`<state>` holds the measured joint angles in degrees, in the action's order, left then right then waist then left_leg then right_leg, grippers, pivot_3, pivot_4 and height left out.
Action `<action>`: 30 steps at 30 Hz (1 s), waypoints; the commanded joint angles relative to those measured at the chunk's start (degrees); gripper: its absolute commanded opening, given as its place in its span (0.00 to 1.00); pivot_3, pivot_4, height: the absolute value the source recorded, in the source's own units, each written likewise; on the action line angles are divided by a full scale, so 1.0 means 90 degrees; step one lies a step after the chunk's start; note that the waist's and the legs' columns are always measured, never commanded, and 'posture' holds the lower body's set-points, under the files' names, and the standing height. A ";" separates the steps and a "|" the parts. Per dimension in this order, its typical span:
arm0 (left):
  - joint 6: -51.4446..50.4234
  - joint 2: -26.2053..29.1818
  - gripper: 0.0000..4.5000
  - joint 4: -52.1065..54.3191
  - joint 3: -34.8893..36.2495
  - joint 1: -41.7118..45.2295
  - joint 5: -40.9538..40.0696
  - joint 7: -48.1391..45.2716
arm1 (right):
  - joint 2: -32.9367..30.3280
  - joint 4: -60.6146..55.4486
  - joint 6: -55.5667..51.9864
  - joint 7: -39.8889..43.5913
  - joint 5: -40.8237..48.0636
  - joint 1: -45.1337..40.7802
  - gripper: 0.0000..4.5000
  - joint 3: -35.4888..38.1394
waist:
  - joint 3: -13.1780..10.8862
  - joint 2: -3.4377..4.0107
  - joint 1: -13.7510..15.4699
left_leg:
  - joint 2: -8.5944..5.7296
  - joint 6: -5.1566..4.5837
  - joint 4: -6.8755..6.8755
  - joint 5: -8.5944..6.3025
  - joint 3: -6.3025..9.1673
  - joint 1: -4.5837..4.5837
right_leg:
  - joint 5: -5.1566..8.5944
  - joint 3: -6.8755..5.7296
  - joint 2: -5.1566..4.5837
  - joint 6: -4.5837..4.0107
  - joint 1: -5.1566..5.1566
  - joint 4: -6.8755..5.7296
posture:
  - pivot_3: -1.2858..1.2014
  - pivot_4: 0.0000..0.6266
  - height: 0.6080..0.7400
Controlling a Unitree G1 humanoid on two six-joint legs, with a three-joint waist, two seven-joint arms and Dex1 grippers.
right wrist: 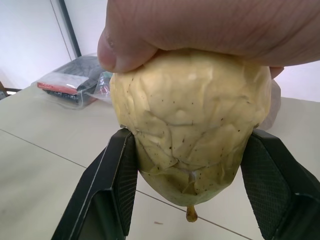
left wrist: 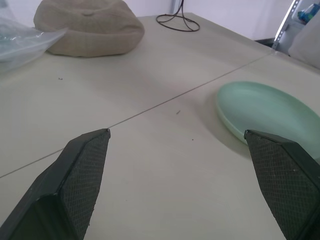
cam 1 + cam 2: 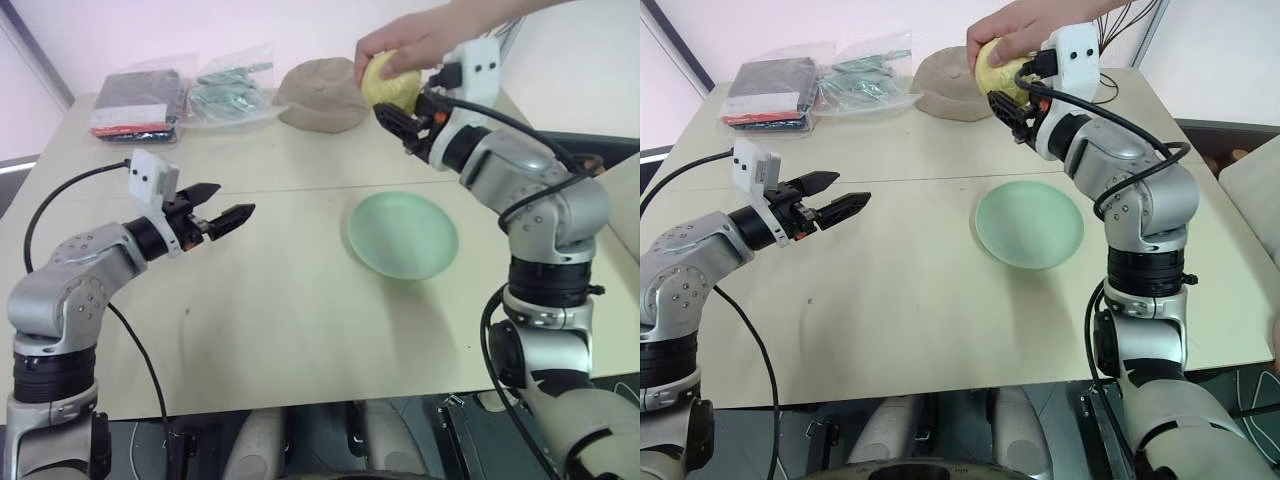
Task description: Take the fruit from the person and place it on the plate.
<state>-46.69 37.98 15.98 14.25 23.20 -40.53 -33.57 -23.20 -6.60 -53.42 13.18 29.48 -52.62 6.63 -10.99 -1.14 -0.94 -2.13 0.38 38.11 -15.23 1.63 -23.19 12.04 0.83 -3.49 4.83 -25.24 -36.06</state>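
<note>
Fruit [image 1: 190, 130]: pale yellow, bumpy skin; held in air over far right part of worktop [image 3: 260, 300], above & beyond plate; stem end down.
Person's hand [image 3: 415, 38]: grips fruit from top, fingers wrapped over upper half.
Right tool [image 3: 400, 118]: fingers [image 1: 112, 185] clamped on fruit's lower sides, one each side; person not yet let go.
Left tool [image 3: 222, 212]: fingers apart, nothing held, hovering over left part of worktop, pointing toward plate.
Plate [image 3: 403, 236]: mint green, empty, right of worktop centre, nearer front than fruit.
Cap [image 3: 322, 92]: tan, far edge, beside fruit.
Bags [image 3: 140, 100]: far left corner.
Step advice: prob. keep clamp firm, wait for hand release, then pull back low to plate; lower before opening, since round fruit may roll.
</note>
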 commanded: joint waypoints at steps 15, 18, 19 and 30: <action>0.0107 0.0022 1.00 0.0153 0.0095 0.0043 -0.0007 -0.0031 | -0.1071 -0.1532 -0.0606 0.0906 0.0104 0.1253 0.52 -0.0235 | 0.0000 0.0000 0.0028 | -0.0004 -0.0003 0.0000 -0.0002 0.0002 -0.0012 | 0.0000 -0.0002 -0.0007 0.0000 -0.0004 0.0007 | 0.52 0.24 1.00; 0.0116 0.0012 1.00 0.0119 0.0071 0.0070 0.0006 -0.0040 | -0.1409 -0.1872 -0.0520 0.1075 -0.0056 0.2081 0.52 -0.0419 | 0.0000 0.0000 0.0029 | -0.0003 -0.0004 0.0000 -0.0002 0.0003 -0.0012 | 0.0001 -0.0003 -0.0006 0.0001 -0.0004 0.0008 | 0.52 0.24 1.00; 0.0118 0.0016 1.00 0.0104 0.0061 0.0080 0.0015 -0.0049 | -0.1457 -0.1930 -0.0455 0.1074 -0.0114 0.2276 0.52 -0.0440 | 0.0000 0.0000 0.0026 | -0.0003 -0.0004 0.0000 -0.0002 0.0003 -0.0012 | 0.0001 -0.0002 -0.0006 0.0000 -0.0004 0.0007 | 0.52 0.24 1.00; 0.0106 0.0021 1.00 0.0008 -0.0043 0.0185 0.0068 -0.0108 | -0.1748 -0.1824 -0.0399 0.1152 -0.0590 0.3102 0.52 -0.0558 | -0.0001 0.0001 0.0026 | -0.0001 -0.0003 0.0001 -0.0002 -0.0002 -0.0010 | 0.0001 -0.0002 0.0003 0.0001 -0.0006 0.0006 | 0.52 0.24 1.00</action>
<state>-46.68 37.77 15.36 13.76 23.40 -40.06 -34.19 -37.88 -21.46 -58.86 23.21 25.15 -24.68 0.96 -10.99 -1.13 -0.71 -2.14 0.35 38.12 -15.25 1.61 -23.29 12.05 0.81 -3.46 4.84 -25.29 -36.00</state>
